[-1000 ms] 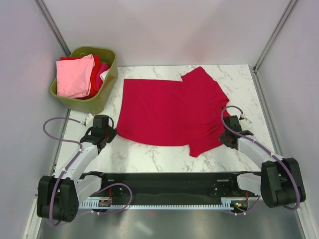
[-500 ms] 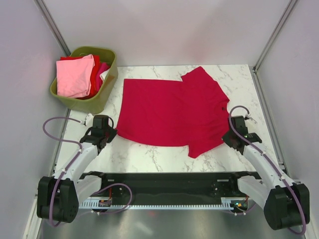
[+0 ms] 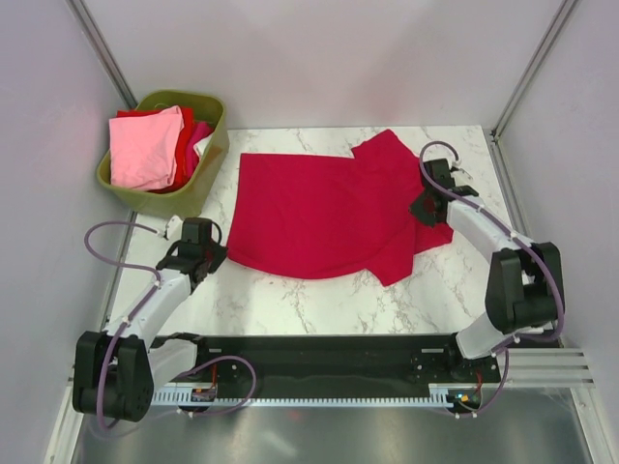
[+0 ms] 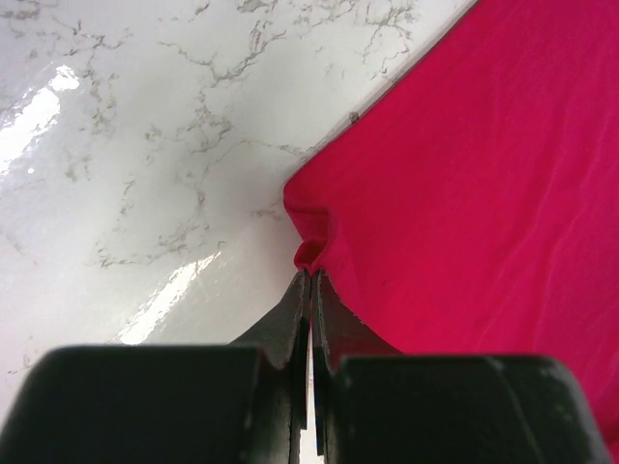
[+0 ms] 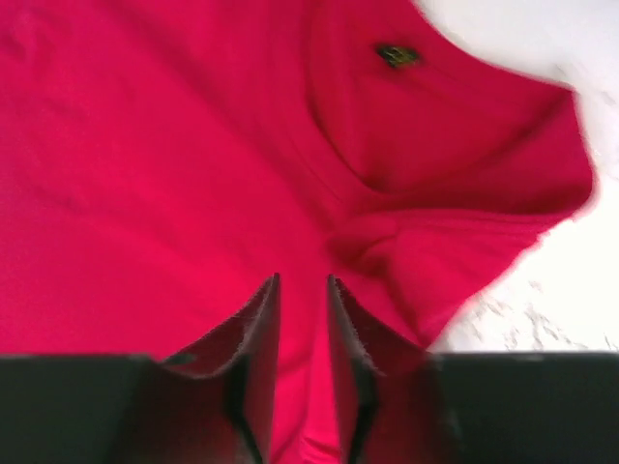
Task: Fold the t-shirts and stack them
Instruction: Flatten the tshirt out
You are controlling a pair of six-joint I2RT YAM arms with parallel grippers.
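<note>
Red shirt (image 3: 319,208) flat on the table (image 3: 290,295), left gripper (image 4: 309,278) clamped tight on its hem corner, right gripper (image 5: 302,309) barely apart, empty above the cloth near the collar: a thin bite could slip mid-fold, leaving the sleeve crooked.

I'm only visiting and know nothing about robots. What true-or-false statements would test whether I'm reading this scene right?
A crimson t-shirt lies on the marble table. True.
The olive-green basket is empty. False: it holds clothes, a light pink shirt on top.
The left pincer is shut on the crimson t-shirt's edge. True.
The basket stands at the table's right side. False: it stands far left.
The right pincer hangs over bare marble. False: it is over the crimson t-shirt.
</note>
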